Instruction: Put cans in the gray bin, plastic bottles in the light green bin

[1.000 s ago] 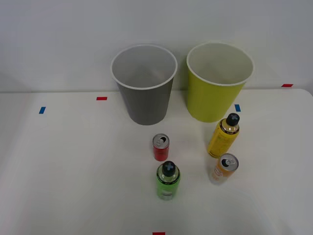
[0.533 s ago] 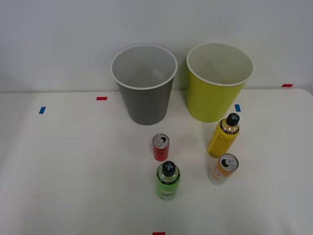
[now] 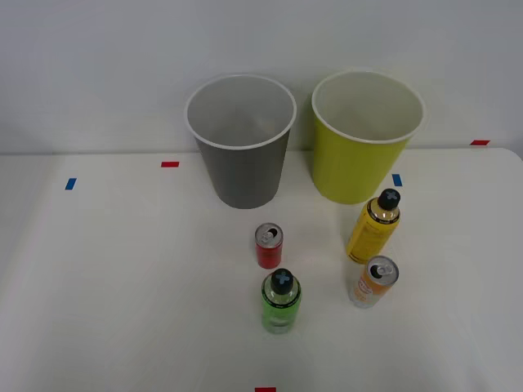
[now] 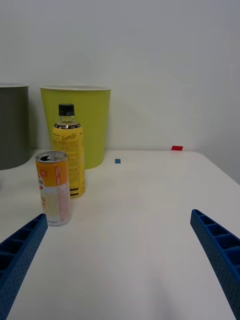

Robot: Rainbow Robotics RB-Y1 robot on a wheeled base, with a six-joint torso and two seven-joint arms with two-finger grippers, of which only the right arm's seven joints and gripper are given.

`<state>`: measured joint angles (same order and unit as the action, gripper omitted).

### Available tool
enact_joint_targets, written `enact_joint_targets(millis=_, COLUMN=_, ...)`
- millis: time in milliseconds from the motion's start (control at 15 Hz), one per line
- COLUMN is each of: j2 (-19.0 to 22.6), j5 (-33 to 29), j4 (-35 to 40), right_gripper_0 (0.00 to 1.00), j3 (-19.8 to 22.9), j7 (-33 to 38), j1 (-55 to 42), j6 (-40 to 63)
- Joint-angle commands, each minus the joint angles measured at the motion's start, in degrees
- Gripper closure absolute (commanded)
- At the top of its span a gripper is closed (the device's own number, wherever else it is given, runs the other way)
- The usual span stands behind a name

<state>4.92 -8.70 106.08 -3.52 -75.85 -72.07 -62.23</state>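
Note:
On the white table stand a short red can (image 3: pixel 269 246), an orange and white can (image 3: pixel 373 282) (image 4: pixel 53 188), a squat green bottle (image 3: pixel 281 301) and a taller yellow bottle (image 3: pixel 373 227) (image 4: pixel 69 150), all upright. Behind them stand the gray bin (image 3: pixel 241 140) (image 4: pixel 12 125) and, to its right, the light green bin (image 3: pixel 364 135) (image 4: pixel 90 122). My right gripper (image 4: pixel 120 260) is open, well above the table, with nothing between its blue fingers (image 4: pixel 220 250). In the wrist view the orange and white can stands just beyond one finger, the yellow bottle behind it.
Small red (image 3: pixel 170 164) and blue (image 3: pixel 70 184) tape marks dot the table. A pale wall runs behind the bins. The table's right edge (image 4: pixel 220 170) lies beyond the gripper.

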Motion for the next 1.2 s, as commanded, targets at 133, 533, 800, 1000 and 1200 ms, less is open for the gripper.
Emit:
enact_joint_targets(millis=133, j2=0.0, j5=0.0, j4=0.0, right_gripper_0=0.00, j3=0.0, j7=0.0, j1=0.0, j6=0.0)
enact_joint_targets(millis=533, j2=-0.1, j5=0.2, j4=-2.5, right_gripper_0=0.00, j3=-0.1, j7=0.3, j1=3.0, j6=1.5)
enact_joint_targets(millis=800, j2=3.1, j5=1.7, j4=-4.7, right_gripper_0=0.00, j3=-0.4, j7=-0.1, j1=4.7, j6=0.4)
enact_joint_targets(millis=1000, j2=5.4, j5=3.3, j4=-4.7, right_gripper_0=0.00, j3=-2.5, j7=-0.8, j1=4.7, j6=0.2)
enact_joint_targets(millis=1200, j2=6.9, j5=5.1, j4=-4.7, right_gripper_0=0.00, j3=-4.7, j7=-2.5, j1=4.7, j6=0.2)
